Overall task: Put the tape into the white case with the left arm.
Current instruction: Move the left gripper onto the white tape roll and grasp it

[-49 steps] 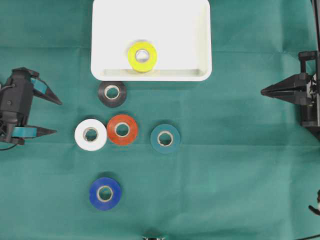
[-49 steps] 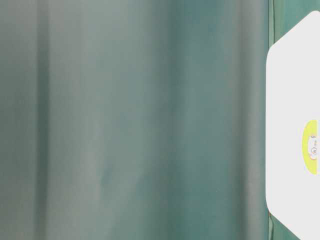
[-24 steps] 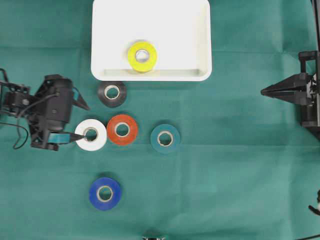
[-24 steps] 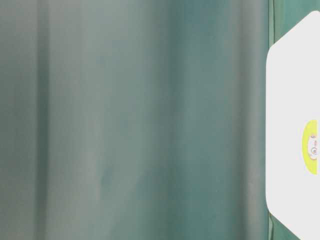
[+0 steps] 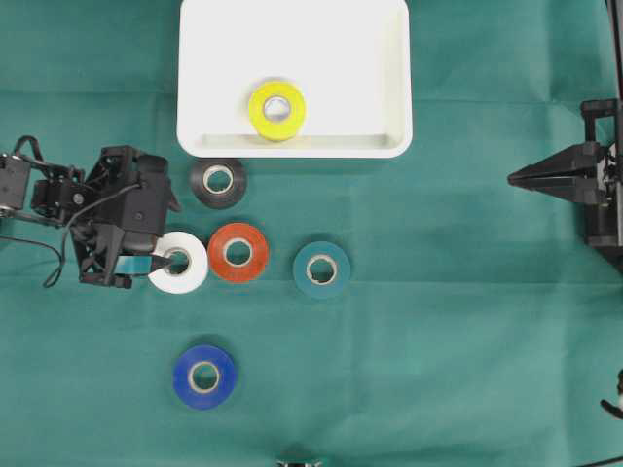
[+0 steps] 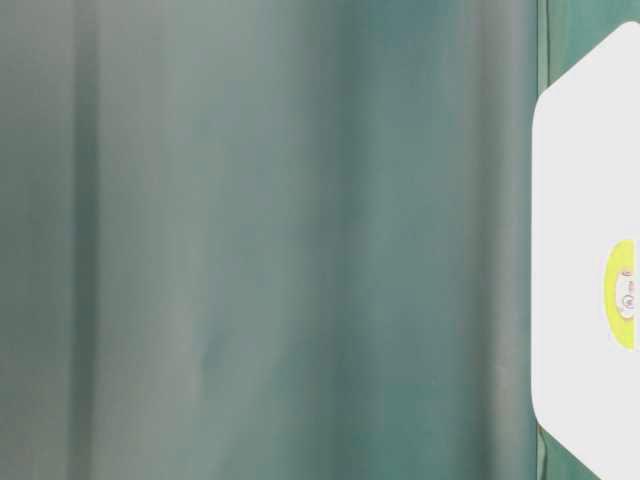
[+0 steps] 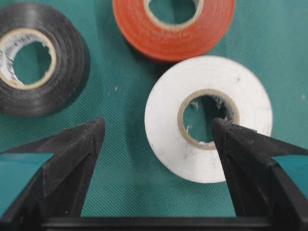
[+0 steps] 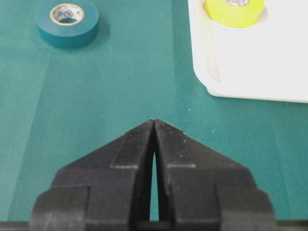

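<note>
Left wrist-mounted view: the left gripper (image 7: pixel 159 130) hangs with jaws spread wide, one fingertip over the core of the white tape (image 7: pixel 208 118), the other over bare green cloth (image 7: pixel 120 96) between it and the black tape (image 7: pixel 41 57); nothing is grasped. Beyond lies the orange tape (image 7: pixel 173 26). Overhead, the left gripper (image 5: pixel 167 233) has advanced from the table's left edge a second ago to reach the white roll, none of the rolls having shifted. The teal tape (image 5: pixel 322 269) and blue tape (image 5: pixel 204 377) lie apart on the cloth. Farther off, the white case (image 5: pixel 292 29) holds only the yellow tape (image 5: pixel 276 109). The right gripper (image 8: pixel 154 125), unmoved at right, has its jaws pressed together, empty.
</note>
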